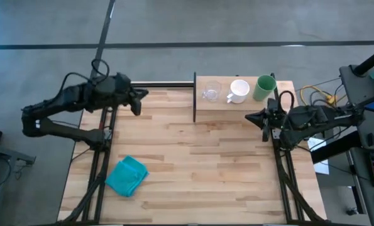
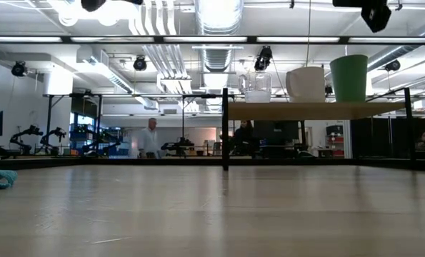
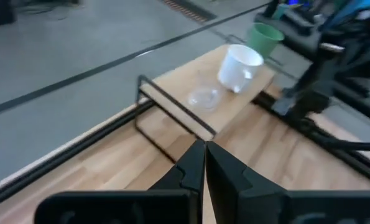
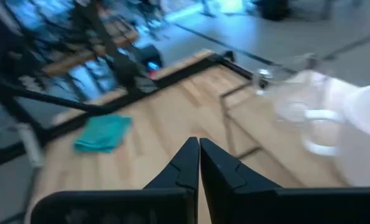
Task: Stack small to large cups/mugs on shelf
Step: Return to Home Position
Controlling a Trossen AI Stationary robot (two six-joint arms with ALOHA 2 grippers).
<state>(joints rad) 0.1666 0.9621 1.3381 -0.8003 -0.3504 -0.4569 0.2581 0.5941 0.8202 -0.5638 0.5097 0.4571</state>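
Evidently the placing looks finished: on the shelf point(image 1: 231, 112) stand three vessels in a row by size, the small clear cup point(image 1: 211, 92) at one end, the white handled mug point(image 1: 239, 90) in the middle and the green cup point(image 1: 264, 88) at the other end. The left gripper point(image 3: 204, 146) hangs well apart from the shelf's clear-cup end, jaws pressed together and empty. The right gripper point(image 4: 198, 143) sits just beside the green-cup end, also closed on nothing. Only parking the arms seems left.
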